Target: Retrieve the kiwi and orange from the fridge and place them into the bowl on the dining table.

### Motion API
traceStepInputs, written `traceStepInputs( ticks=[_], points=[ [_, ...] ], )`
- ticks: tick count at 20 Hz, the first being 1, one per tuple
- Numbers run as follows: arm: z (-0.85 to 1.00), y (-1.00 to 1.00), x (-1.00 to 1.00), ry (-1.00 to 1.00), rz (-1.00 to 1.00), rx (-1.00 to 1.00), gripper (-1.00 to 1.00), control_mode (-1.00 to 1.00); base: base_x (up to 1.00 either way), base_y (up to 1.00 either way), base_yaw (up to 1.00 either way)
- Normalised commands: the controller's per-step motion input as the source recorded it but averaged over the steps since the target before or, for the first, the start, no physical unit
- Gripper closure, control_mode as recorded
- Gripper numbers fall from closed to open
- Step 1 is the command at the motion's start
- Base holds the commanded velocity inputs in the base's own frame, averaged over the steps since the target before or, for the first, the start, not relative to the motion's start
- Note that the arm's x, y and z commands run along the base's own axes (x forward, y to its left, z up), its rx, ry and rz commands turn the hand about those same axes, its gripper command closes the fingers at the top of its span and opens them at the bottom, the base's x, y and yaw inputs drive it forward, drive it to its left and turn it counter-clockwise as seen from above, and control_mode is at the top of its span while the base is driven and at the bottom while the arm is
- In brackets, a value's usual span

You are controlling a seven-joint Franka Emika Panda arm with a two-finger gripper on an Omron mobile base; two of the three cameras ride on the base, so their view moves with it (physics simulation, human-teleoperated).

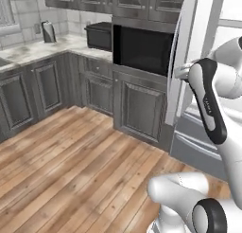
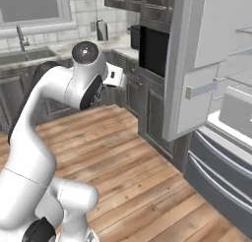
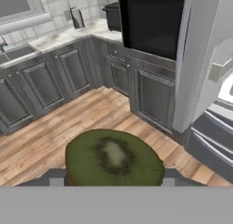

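Note:
A greenish-brown kiwi [image 3: 113, 157] sits between my two fingertips at the bottom of the hand view, and my gripper [image 3: 113, 180] is shut on it. In the right base view the gripper [image 2: 117, 78] hangs at chest height over the wooden floor, left of the fridge [image 2: 197, 64]. The fridge's grey door [image 1: 182, 66] stands open, its white inside and lower drawers [image 2: 221, 182] showing on the right. The orange, the bowl and the dining table are out of view.
Grey cabinets [image 1: 47, 85] run along the wall under a marble counter [image 1: 33, 49] that carries a kettle [image 1: 48, 31] and a black appliance [image 1: 99, 35]. A dark built-in oven [image 1: 142, 49] adjoins the fridge. A sink [image 2: 29, 54] lies far left. Wooden floor [image 1: 71, 156] spreads in front.

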Motion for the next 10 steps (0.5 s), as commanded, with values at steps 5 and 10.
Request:
traceStepInputs(
  ticks=[5, 10],
  points=[
    [0.0, 0.0, 0.0, 0.0, 0.0, 0.0, 1.0, 1.0, -0.86, -0.31, 0.51],
    [0.0, 0.0, 0.0, 0.0, 0.0, 0.0, 1.0, 1.0, -0.81, -0.34, 0.48]
  ],
)
